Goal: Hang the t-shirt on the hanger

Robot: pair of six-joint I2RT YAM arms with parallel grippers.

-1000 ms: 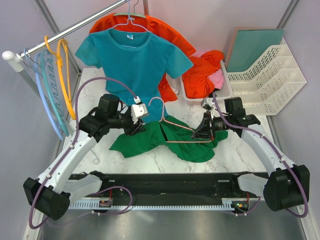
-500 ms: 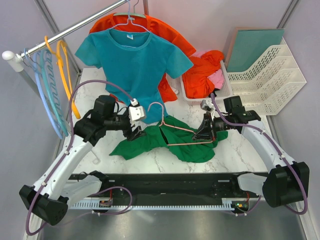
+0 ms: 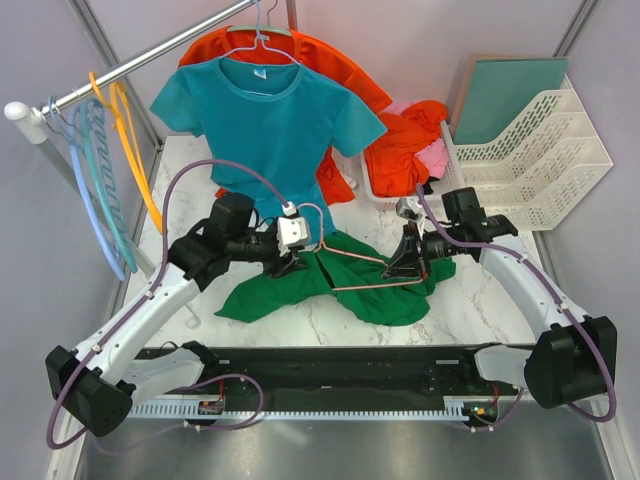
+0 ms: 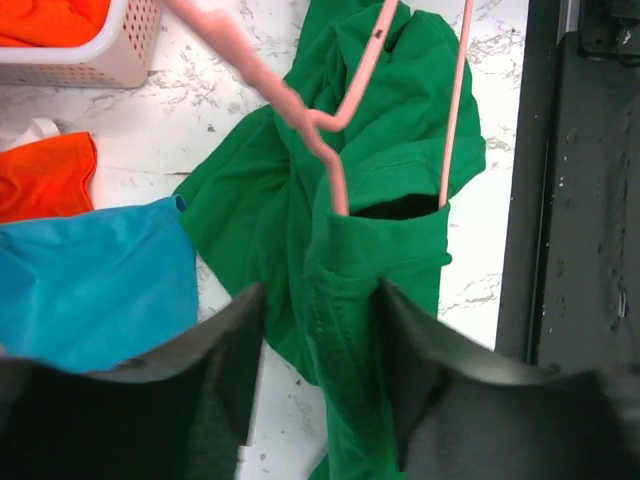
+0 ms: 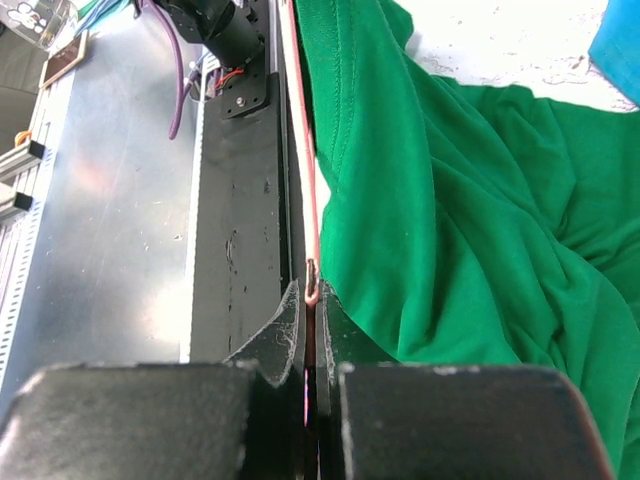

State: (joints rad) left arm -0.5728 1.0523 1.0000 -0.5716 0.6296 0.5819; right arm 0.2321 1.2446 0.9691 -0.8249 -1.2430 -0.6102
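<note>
- left pincer [image 3: 290,263]: sits at the left end of the garment, just below the hook. Its fingers [image 4: 225,370] stand part-way apart with a thick fold of green cloth loose between them. The fold is the raised edge of an opening; whether neck or hem cannot be told.
- plain dark green short-sleeved cotton t-shirt [image 3: 375,297]: crumpled on the white marbled worktop [image 3: 470,300], between the two arms near the middle. Only the edge of the opening is lifted.
- thin pink triangular wire hanger [image 3: 350,252]: lies across the t-shirt with its hook to the left, outside the cloth. In the left wrist view, one shoulder end and the bottom bar run into the opening. The rest of the wire is bare.
- right pincer [image 3: 402,268]: closed tight on the wire at the hanger's right end, over the right part of the shirt.
- step in hand, as judged: feeding the hanger further into the opening.
  - The left pincer should hold the mouth high and taut so the wire passes under one layer only.
  - The right pincer should push along the line of the bottom bar, level and without twisting, since thin wire may swivel in the grip.
  - The hook must remain outside.
  - Ease off if cloth bunches ahead of the shoulder end.
</note>
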